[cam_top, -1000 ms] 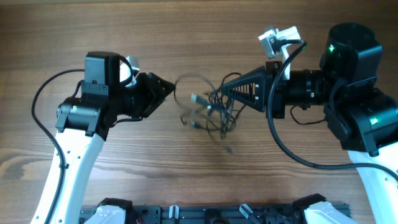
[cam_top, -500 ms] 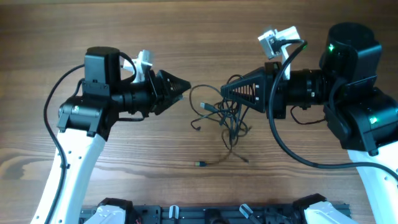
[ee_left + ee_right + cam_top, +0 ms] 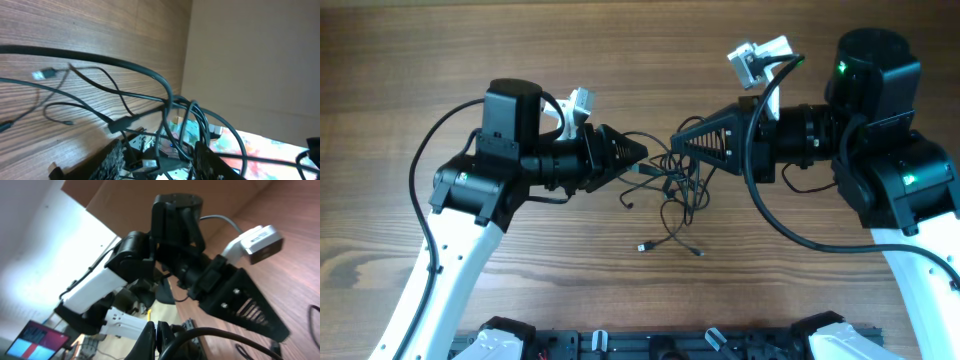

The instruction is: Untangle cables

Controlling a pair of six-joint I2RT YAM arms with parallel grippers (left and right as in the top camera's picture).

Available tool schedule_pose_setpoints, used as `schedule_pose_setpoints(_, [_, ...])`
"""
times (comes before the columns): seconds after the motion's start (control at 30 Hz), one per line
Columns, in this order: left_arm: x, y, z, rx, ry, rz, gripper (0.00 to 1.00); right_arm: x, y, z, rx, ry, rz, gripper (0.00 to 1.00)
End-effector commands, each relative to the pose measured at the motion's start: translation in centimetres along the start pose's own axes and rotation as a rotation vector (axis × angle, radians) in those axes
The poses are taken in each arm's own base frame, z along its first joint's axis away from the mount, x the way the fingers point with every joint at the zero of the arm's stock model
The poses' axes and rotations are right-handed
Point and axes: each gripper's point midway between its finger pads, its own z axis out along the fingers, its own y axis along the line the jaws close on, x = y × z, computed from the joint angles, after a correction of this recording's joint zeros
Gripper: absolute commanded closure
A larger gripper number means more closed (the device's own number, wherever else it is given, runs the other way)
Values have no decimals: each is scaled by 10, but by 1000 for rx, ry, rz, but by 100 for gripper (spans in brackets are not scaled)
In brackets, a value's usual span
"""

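Fingers, right: pressed together at the bottom edge of the right wrist view, and a black strand curves away from their tips.
Fingers, left: apart with a moderate gap. Several strands and a small plug sit between them; contact with the pads cannot be told.
Right gripper: tip points to 9 o'clock and is pinched on the upper edge of the cables.
Left gripper: tip points to 3 o'clock, just beside the right tip, at the 10 o'clock edge of the knot.
Cables, position: a loose knot between the two tips and hanging toward 6 o'clock of them, with thin loops spreading over the table.
Cables, free ends: one plug end hangs above the wood at 7 o'clock of the knot. A second end hangs at 5 o'clock, apart from the first.
Table: brown wood grain, with both arms reaching in from 9 and 3 o'clock.
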Motion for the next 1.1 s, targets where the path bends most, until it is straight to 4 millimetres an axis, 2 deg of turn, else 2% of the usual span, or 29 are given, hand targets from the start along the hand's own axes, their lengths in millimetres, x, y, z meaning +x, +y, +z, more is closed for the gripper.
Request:
schedule_pose_setpoints(0.0, [-3, -8, 3, -2, -20, 36, 55, 4, 14, 0, -79, 31, -7, 96])
schedule_pose_setpoints(0.17, [-3, -7, 9, -31, -42, 57, 55, 7, 28, -1, -159, 58, -23, 96])
schedule_pose_setpoints(0.27, [-8, -3, 11, -58, -70, -6, 54, 7, 37, -3, -204, 72, -28, 96])
schedule_pose_setpoints(0.43, [-13, 1, 22, -64, -62, -59, 52, 5, 39, -3, -209, 71, -31, 96])
schedule_pose_setpoints(0.57, [-18, 12, 35, -87, -41, -93, 52, 5, 39, -3, -209, 72, -31, 96])
schedule_pose_setpoints(0.6, [-19, 14, 37, -92, -38, -99, 55, 5, 39, -3, -209, 72, -31, 96])
schedule_pose_setpoints(0.73, [-25, 27, 47, -121, -29, -125, 96, 6, 38, -3, -209, 73, -28, 96])
schedule_pose_setpoints(1.07, [-34, 36, 46, -169, -83, -123, 96, 7, 36, -2, -208, 72, -42, 96])
